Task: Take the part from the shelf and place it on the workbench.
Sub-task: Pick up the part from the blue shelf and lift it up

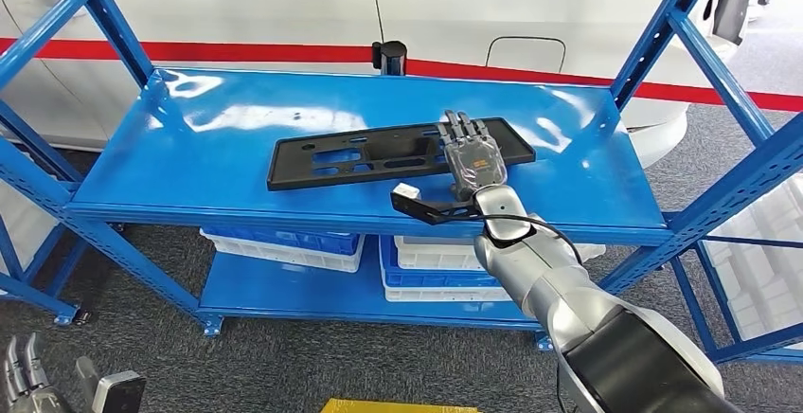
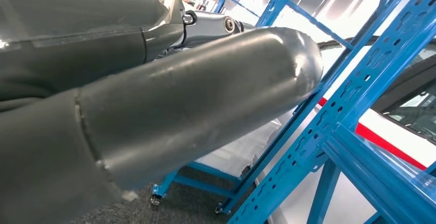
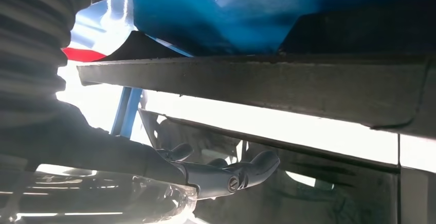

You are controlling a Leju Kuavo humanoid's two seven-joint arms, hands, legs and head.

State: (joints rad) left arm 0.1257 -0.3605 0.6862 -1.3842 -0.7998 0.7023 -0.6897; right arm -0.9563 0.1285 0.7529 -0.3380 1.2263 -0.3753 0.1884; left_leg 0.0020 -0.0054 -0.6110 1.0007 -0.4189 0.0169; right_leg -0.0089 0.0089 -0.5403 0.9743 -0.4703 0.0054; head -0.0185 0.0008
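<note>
The flat black part (image 1: 398,154) lies lengthwise on the blue shelf (image 1: 227,162), and the right hand (image 1: 471,159) rests flat over its right end, fingers extended and not yet gripping, seemingly positioned for a grasp.

part (image 1: 379,155) lies on shelf (image 1: 237,176), bins (image 1: 284,242) on the tier below.

Vehicle (image 1: 284,6): white body with a red barrier belt in front of it, standing behind the rack.
Fuel flap (image 1: 526,54): closed, just above the belt.
Crates (image 1: 284,245): blue and white, side by side on the lower level.
Floor (image 1: 142,347): grey carpet.
Yellow object (image 1: 383,405): at the near edge, on the floor.
</note>
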